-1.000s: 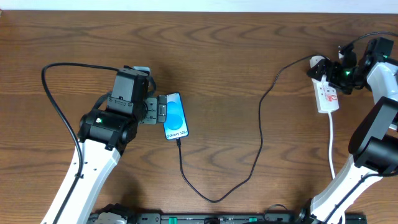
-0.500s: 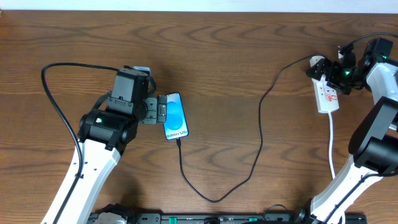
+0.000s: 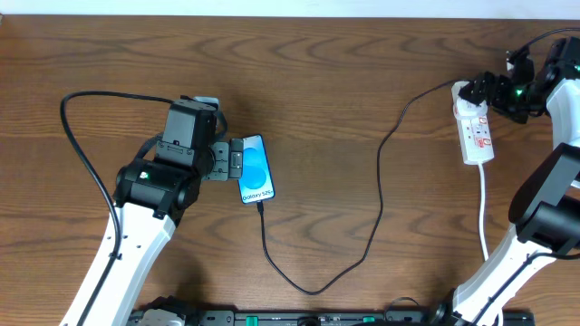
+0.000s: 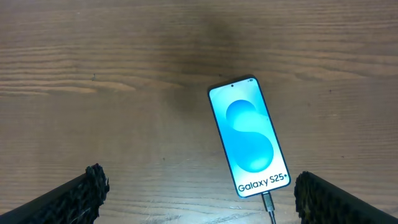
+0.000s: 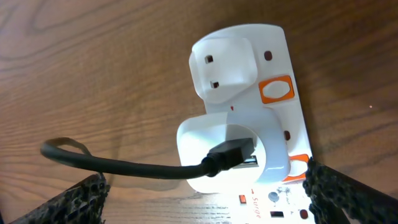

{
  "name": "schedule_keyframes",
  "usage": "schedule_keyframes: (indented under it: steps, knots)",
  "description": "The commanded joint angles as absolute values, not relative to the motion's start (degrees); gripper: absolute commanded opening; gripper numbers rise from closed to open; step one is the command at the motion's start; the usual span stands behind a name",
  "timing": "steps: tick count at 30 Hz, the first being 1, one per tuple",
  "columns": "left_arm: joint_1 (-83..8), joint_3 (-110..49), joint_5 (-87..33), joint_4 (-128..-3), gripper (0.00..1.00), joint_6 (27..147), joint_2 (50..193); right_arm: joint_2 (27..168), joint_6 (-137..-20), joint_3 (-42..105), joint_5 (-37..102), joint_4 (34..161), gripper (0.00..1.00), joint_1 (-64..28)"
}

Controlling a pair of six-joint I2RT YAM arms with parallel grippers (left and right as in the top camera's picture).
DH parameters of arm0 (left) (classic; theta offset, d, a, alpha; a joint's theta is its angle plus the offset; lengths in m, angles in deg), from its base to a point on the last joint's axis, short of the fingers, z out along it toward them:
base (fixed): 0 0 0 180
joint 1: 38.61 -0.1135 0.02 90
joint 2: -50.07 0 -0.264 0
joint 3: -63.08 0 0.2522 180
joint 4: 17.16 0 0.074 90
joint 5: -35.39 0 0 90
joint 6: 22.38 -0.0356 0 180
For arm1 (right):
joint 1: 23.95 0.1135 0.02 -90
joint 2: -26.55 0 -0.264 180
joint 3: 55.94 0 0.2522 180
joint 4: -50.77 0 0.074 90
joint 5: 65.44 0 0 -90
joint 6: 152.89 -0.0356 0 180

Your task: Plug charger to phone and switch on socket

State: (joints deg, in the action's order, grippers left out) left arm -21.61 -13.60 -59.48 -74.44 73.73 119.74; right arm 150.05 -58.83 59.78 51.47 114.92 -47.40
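A slim rectangular smartphone [image 3: 256,169] with a black frame and a bright blue screen is seen lying flat, screen up, on the brown wood-grain table [image 3: 326,63], left of centre. A darker blue curved shape and the black words "Galaxy S25+" are shown on the screen [image 4: 250,142]. Its long axis is set roughly from the far side of the table to the near side, slightly slanted, with the lettered end turned toward the robot's base.

A long thin black charger cable [image 3: 313,292] is plugged into that near end. From there it is looped toward the near edge, then carried up and to the right to a narrow white power strip [image 3: 478,136] at the far right. The strip is also laid far-to-near, rounded end away, and a thick white cord [image 3: 481,199] is led from its near end. In the right wrist view the cable's black plug [image 5: 229,155] is seated in a white adapter [image 5: 199,140] on the strip, beside orange-red switches [image 5: 275,89].

The left gripper [image 3: 233,164] is held wide open at the phone's left edge, with nothing gripped. The right gripper [image 3: 489,93] is spread open over the strip's far end, and nothing is held by it.
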Motion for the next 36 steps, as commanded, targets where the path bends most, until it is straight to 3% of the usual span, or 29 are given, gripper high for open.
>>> schedule_keyframes:
  steps: [1,36]
  knots:
    - [-21.48,-13.60,-60.24,-74.62,0.98,73.22,119.74,150.58,-57.65,59.52,50.99,115.10,0.99,-47.48]
    - [-21.48,-13.60,-60.24,-74.62,0.98,73.22,119.74,150.58,-59.32,51.58,52.65,108.87,0.99,-44.47]
